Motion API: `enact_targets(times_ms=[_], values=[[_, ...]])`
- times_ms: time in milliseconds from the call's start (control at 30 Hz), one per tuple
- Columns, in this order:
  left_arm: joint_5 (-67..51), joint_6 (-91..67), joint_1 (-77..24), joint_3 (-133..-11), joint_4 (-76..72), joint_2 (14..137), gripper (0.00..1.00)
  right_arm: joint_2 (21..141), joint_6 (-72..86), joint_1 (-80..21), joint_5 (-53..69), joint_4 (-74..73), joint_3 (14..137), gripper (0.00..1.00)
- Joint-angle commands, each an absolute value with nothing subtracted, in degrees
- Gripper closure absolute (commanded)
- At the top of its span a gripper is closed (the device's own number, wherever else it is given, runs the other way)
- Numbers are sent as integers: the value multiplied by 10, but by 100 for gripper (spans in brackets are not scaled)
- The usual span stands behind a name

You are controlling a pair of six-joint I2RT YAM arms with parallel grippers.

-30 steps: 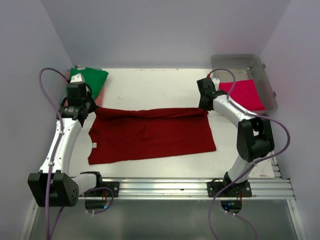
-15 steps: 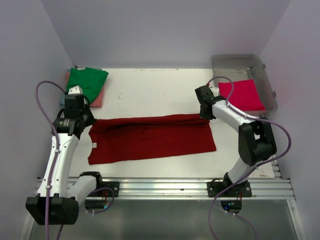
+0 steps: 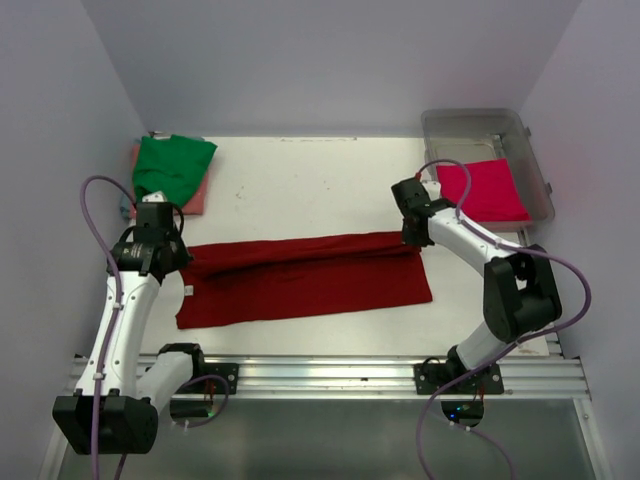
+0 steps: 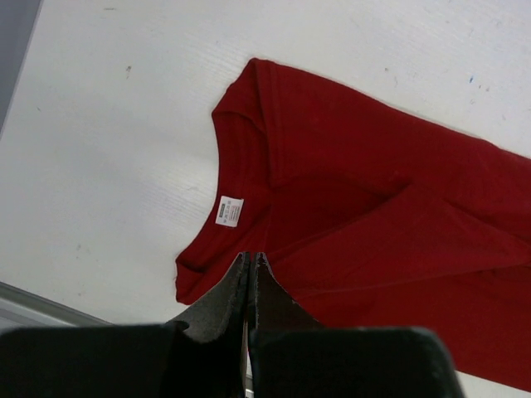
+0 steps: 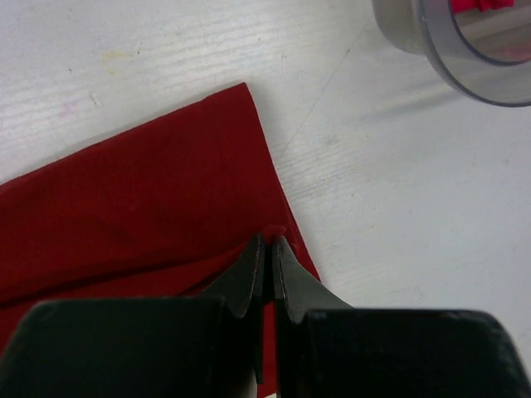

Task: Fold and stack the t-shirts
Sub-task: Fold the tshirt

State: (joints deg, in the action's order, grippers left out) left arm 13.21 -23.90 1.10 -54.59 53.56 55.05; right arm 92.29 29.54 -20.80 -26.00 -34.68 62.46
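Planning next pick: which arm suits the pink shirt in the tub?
Right. The right gripper is near the tub with the pink shirt; the left gripper is on the opposite side.

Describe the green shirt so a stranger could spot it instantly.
Look to the far left corner of the white table. The green shirt lies there atop a salmon pink one. Nothing else in view is green.

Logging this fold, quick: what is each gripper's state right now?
Left gripper: closed, pinching the dark red t-shirt at its edge.
Right gripper: closed, pinching the same shirt's edge.
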Motion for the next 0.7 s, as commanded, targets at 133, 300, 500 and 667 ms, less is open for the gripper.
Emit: enact_targets(times_ms=[133,300,500,667], values=[[124,-250,11,-554,576,541,97,869,323,-233,-280,-403,615,92],[83,-251,10,-571,608,523,62,846,326,-239,-283,-436,620,58],[99,-284,10,-617,625,496,51,807,330,-243,-290,-468,639,50],[30,-286,11,-571,498,496,45,826,316,-242,-262,-416,664,49]])
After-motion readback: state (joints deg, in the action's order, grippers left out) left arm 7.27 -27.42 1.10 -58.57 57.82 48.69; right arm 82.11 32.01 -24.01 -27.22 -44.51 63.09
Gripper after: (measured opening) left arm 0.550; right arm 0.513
